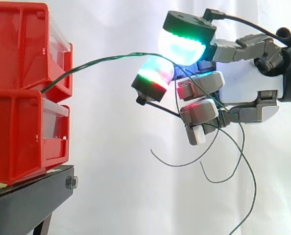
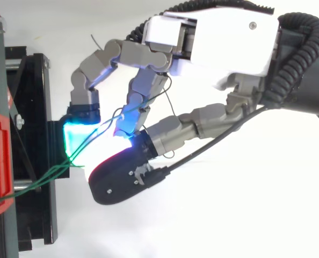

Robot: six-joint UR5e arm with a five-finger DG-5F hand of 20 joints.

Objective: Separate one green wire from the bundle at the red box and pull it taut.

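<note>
the side view shows the green wires [image 1: 101, 59] arcing from between the stacked red bins [image 1: 18, 93] to the hand [image 1: 248, 81], with loose ends dangling under it. the top view shows them crossing the black stand [image 2: 38, 215] side by side. the hand's curled fingers [image 1: 182, 46] pinch the wires between glowing pads.

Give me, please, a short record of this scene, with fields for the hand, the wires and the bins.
hand: hand, fingers curled, shut on the wires
wires: green wires, several strands together, running from the bins to the pads
tension: bowed upward, not taut
loose ends: loose ends hang in curls below the hand
bins: two red bins, stacked
support: black stand
</note>
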